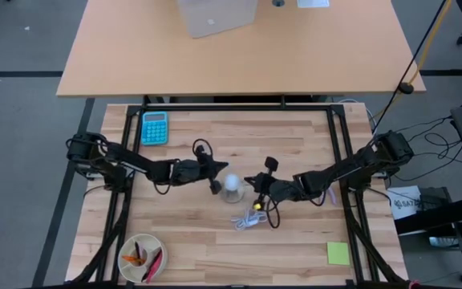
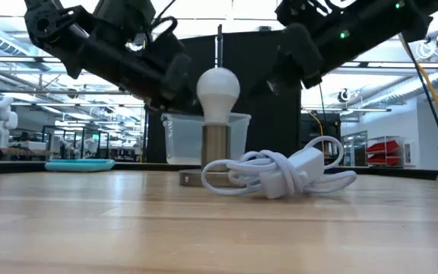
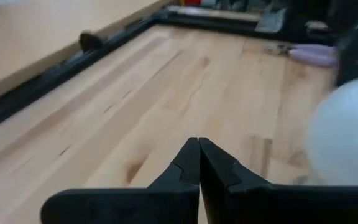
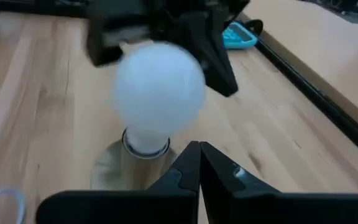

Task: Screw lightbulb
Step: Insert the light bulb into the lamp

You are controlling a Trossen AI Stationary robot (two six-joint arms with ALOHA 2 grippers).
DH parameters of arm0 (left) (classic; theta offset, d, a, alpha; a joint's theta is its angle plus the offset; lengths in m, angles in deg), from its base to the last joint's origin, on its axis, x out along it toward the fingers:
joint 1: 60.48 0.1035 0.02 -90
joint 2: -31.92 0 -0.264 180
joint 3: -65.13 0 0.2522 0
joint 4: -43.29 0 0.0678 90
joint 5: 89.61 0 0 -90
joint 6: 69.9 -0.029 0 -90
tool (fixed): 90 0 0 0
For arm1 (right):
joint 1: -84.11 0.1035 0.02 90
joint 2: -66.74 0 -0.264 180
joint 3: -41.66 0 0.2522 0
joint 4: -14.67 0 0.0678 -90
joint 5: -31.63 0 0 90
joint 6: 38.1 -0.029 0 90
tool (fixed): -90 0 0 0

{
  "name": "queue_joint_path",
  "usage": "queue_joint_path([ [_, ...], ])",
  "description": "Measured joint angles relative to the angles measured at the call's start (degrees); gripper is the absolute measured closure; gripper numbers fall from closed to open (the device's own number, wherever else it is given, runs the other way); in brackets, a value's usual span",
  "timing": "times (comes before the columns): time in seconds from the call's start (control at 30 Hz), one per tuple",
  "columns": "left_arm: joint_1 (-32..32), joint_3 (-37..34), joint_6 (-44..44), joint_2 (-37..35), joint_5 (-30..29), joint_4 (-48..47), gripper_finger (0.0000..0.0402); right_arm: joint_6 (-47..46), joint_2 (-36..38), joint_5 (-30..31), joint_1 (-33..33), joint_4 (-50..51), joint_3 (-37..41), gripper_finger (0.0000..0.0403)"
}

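Observation:
The white lightbulb stands upright with its screw base in a metal socket at the table's middle. It also shows in the right wrist view and at the edge of the left wrist view. My left gripper is shut and empty just left of the bulb, fingertips together. My right gripper is shut and empty just right of the bulb, fingertips together. Neither gripper visibly touches the bulb.
A white coiled cable lies just in front of the socket, also in the low view. A teal calculator lies far left. A bowl with small items stands near left, and a yellow-green note lies near right.

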Motion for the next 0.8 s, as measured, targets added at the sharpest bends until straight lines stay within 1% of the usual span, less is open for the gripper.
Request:
queue_joint_path([
  [0.27,-1.18,0.00,-1.01,-1.34,-0.18,0.33,0.0401,-2.63,-0.07,3.91,1.64,2.86,0.09,0.0403],
  [0.47,-4.98,-0.01,-5.18,-7.54,-1.01,-0.10,0.0401,-2.58,-0.07,4.17,1.57,3.23,0.09,0.0403],
  [0.6,-9.16,0.02,-8.42,-11.52,-0.93,-4.45,0.0401,-1.05,-0.07,4.39,1.27,2.05,0.09,0.0403],
  [0.7,-10.39,0.00,-8.16,-11.07,2.22,-5.96,0.0401,0.40,-0.05,4.22,0.45,0.29,0.09,0.0403],
  [0.8,-11.16,0.09,-7.16,-8.66,4.40,-4.57,0.0401,2.39,-0.05,3.98,-0.71,-2.18,0.09,0.0403],
])
